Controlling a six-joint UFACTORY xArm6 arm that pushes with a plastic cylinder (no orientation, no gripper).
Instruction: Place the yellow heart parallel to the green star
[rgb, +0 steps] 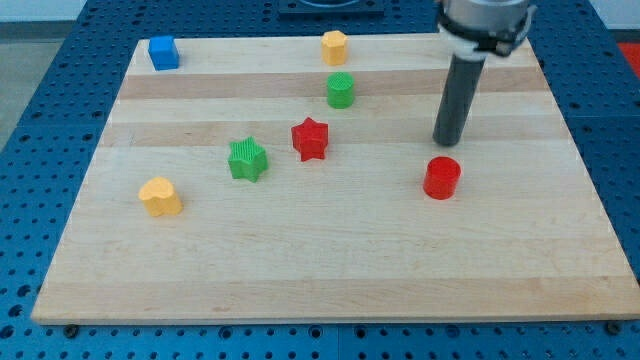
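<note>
The yellow heart (160, 196) lies at the view's left on the wooden board (330, 270). The green star (247, 159) sits to its upper right, a short gap away. My tip (447, 141) is far off at the view's right, just above the red cylinder (441, 178) and apart from it. The tip touches no block.
A red star (310, 139) lies just right of the green star. A green cylinder (340, 90) stands above it. A yellow hexagonal block (334, 46) is at the top centre and a blue cube (163, 52) at the top left corner.
</note>
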